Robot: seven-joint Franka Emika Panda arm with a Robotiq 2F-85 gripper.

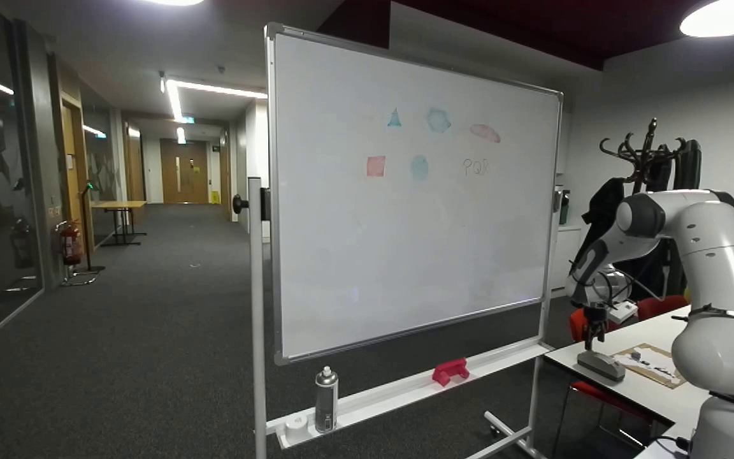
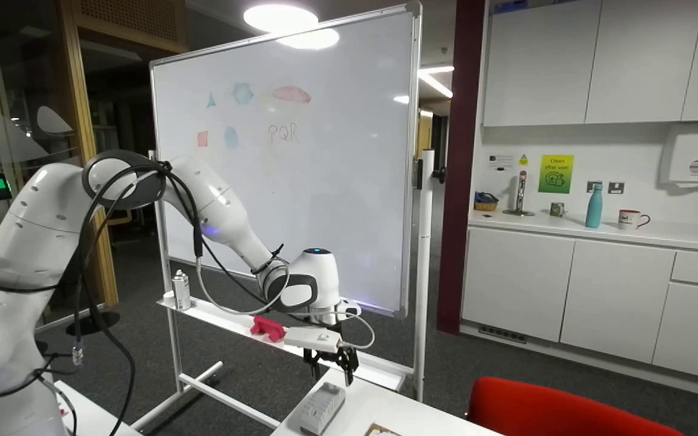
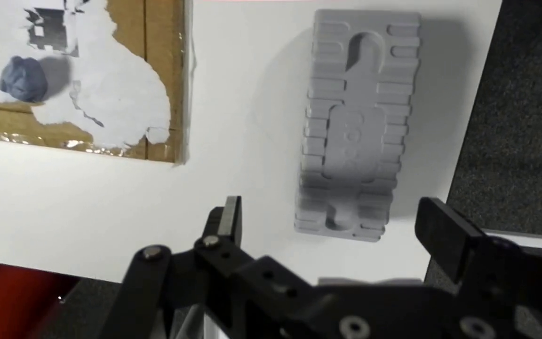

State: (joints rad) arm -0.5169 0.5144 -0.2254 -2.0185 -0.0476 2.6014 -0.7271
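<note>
My gripper (image 3: pixel 329 201) points down over the white table (image 3: pixel 238 117), its jaws wide apart with nothing held. Beneath it lies a long grey ribbed block (image 3: pixel 355 141), probably a board eraser, with a recessed panel on top. In the wrist view the block's near end lies between the two fingers, with a gap on each side; most of it extends past the fingertips. In both exterior views the gripper (image 1: pixel 595 344) (image 2: pixel 332 376) hangs just above the block (image 1: pixel 601 366) (image 2: pixel 323 409). Contact with it cannot be made out.
A cardboard piece (image 3: pixel 163 89) with torn paper bears a blue lump (image 3: pixel 23 79). The block lies near the table edge. Behind stands a whiteboard (image 1: pixel 405 255) with coloured shapes and "PQR"; its tray (image 1: pixel 392 398) holds a spray can (image 1: pixel 326 401) and a red holder (image 1: pixel 450 371). A red chair (image 2: pixel 531 406) is close.
</note>
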